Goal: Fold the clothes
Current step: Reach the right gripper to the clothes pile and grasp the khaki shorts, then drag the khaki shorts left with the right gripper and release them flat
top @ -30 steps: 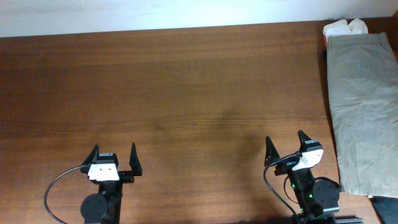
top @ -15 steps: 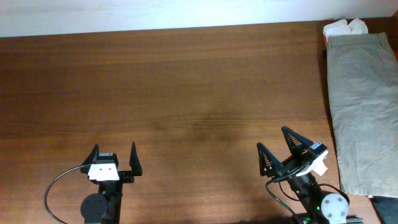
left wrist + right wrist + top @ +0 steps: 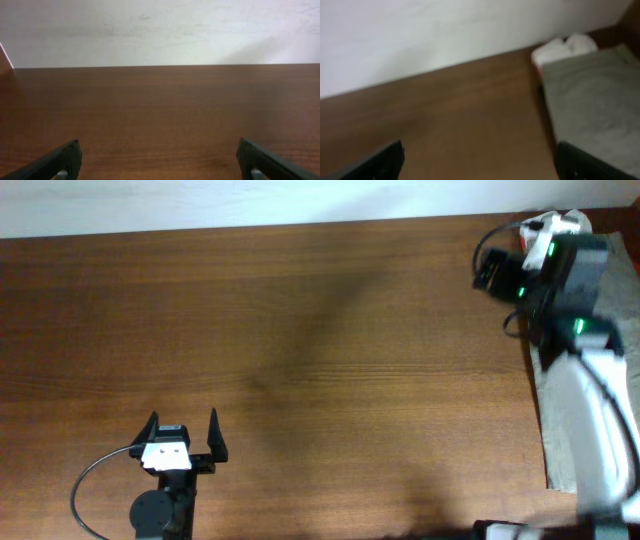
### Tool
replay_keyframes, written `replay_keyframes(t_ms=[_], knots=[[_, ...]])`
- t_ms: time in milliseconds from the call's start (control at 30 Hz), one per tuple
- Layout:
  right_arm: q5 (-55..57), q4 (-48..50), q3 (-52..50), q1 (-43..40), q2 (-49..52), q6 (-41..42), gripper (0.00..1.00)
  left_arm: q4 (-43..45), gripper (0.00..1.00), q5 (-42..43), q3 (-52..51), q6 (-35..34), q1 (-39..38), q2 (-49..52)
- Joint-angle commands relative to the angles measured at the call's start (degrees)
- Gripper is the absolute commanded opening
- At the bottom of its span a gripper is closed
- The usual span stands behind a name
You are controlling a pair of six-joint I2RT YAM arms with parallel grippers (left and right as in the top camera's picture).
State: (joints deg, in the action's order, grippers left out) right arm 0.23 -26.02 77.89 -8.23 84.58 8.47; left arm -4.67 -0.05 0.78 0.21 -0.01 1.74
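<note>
A grey folded garment (image 3: 558,442) lies along the table's right edge; it also shows in the right wrist view (image 3: 592,100). A small white cloth (image 3: 572,221) sits at its far end and shows in the right wrist view (image 3: 565,47). My right arm (image 3: 560,275) is raised high over the far right corner and covers much of the garment. My right gripper (image 3: 480,165) is open and empty, above the table left of the garment. My left gripper (image 3: 183,430) is open and empty near the front edge, over bare wood (image 3: 160,160).
The brown wooden table (image 3: 300,330) runs to a white wall (image 3: 160,30) at the back. A dark object (image 3: 618,505) lies at the front right corner by the garment's near end.
My right arm has lifted from its rest spot at the front right and swung up and back over the far right corner. The left arm has not moved.
</note>
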Motion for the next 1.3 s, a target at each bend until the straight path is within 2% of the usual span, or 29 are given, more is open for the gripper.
replay_keyframes(t_ms=[0,33,100,200,400,467,500,533,567,767,800,833,867,933,1000,1067,1100,1267], knots=[[0.92,-1.33,10.23,-2.99,10.88,-1.18,0.99,-0.13,0.99,0.20,-0.24,0.70,-0.33,-0.31],[1.77,2.23,10.47,-3.67,14.93,-5.31,0.99,-0.13,0.99,0.20,-0.24,0.70,-0.31,-0.31],[15.39,7.56,10.49,-3.87,23.56,-7.02,0.99,-0.13,0.99,0.20,-0.24,0.70,-0.31,-0.31],[27.41,14.25,10.62,-3.87,36.00,-11.67,0.98,-0.13,0.99,0.20,-0.24,0.70,-0.33,-0.31],[34.40,21.88,10.64,-5.25,46.05,-13.84,0.92,-0.13,0.99,0.20,-0.24,0.70,-0.33,-0.31],[35.87,21.94,10.64,-6.78,46.62,-13.86,0.91,-0.13,0.99,0.20,-0.24,0.70,-0.33,-0.31],[35.82,21.90,10.64,-7.58,46.62,-13.86,0.86,-0.13,0.99,0.20,-0.24,0.70,-0.33,-0.31],[35.01,21.29,10.64,-8.37,46.64,-13.86,0.73,-0.13,0.99,0.20,-0.24,0.70,-0.33,-0.31],[33.64,20.85,10.62,-8.74,46.64,-13.84,0.67,-0.13,0.99,0.20,-0.24,0.70,-0.33,-0.31],[33.57,20.90,11.34,-7.15,45.64,-12.52,0.67,-0.13,0.99,0.20,-0.24,0.70,-0.31,-0.31],[33.38,20.85,11.45,-6.67,44.30,-10.73,0.64,-0.13,0.99,0.20,-0.24,0.70,-0.33,-0.31],[33.44,20.90,11.45,-6.38,43.78,-10.78,0.57,-0.13,0.99,0.20,-0.24,0.70,-0.33,-0.31],[33.51,20.44,11.58,-6.29,43.47,-10.75,0.41,-0.13,0.99,0.20,-0.24,0.70,-0.31,-0.31],[33.55,18.88,11.61,-6.29,43.47,-8.46,0.30,-0.13,0.99,0.20,-0.24,0.70,-0.33,-0.31],[33.46,18.53,11.61,-6.25,43.04,-7.30,0.25,-0.13,0.99,0.20,-0.24,0.70,-0.33,-0.31],[33.46,18.12,11.61,-6.23,42.01,-7.28,0.09,-0.13,0.99,0.20,-0.24,0.70,-0.31,-0.31],[33.53,17.29,11.61,-6.25,40.50,-4.63,0.04,-0.13,0.99,0.20,-0.24,0.70,-0.33,-0.31],[33.46,14.56,11.61,-5.27,31.74,-0.11,0.04,-0.13,0.99,0.22,-0.24,0.70,-0.31,-0.31]])
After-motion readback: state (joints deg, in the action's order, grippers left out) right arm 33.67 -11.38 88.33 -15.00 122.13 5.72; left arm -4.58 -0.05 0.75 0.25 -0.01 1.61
